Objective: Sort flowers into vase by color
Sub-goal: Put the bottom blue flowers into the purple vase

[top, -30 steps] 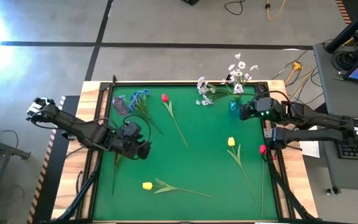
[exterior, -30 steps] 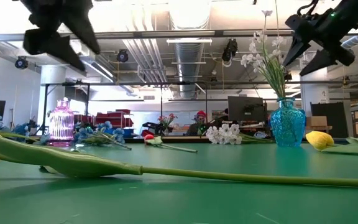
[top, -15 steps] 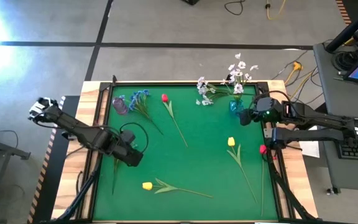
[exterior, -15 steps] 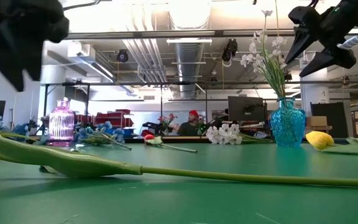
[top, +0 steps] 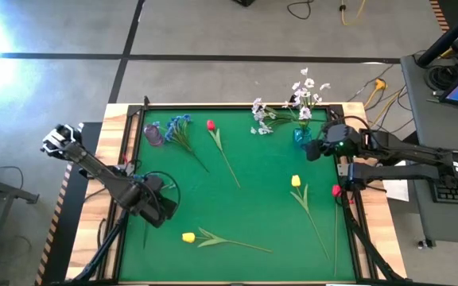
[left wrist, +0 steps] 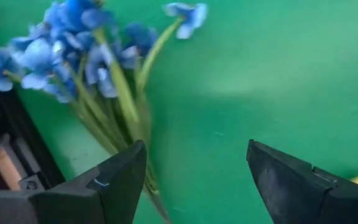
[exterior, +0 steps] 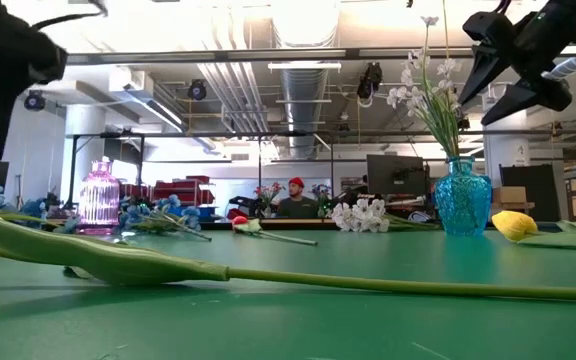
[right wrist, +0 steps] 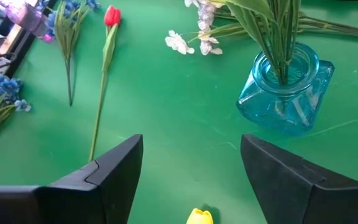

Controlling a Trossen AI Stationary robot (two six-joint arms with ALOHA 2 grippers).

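Note:
My left gripper (top: pixel 154 210) (left wrist: pixel 196 155) hangs open over the table's left near part, just above a blue flower cluster (left wrist: pixel 73 53) that lies flat on the mat with its stem (top: pixel 146 232) running along the left edge. My right gripper (top: pixel 316 148) (right wrist: pixel 191 140) is open and in the air beside the blue glass vase (right wrist: pixel 284 87), which holds white sprays (top: pixel 304 89). More blue flowers (top: pixel 178 127) lie with their heads against the pink vase (top: pixel 153 135). A red tulip (top: pixel 211 125), a white spray (top: pixel 261 121) and two yellow tulips (top: pixel 296 181) (top: pixel 188 237) lie flat.
Another red tulip (top: pixel 336 191) lies at the table's right edge, beside the right arm. Open mat (top: pixel 253 206) lies between the loose stems in the middle. A raised black frame (top: pixel 126 159) borders the mat. A person (exterior: pixel 293 198) sits far behind the table.
My left gripper has moved toward the table's near edge and a little to the left, from beside the pink vase's flowers to above the blue flower by the left edge. It stays open. No flower has moved.

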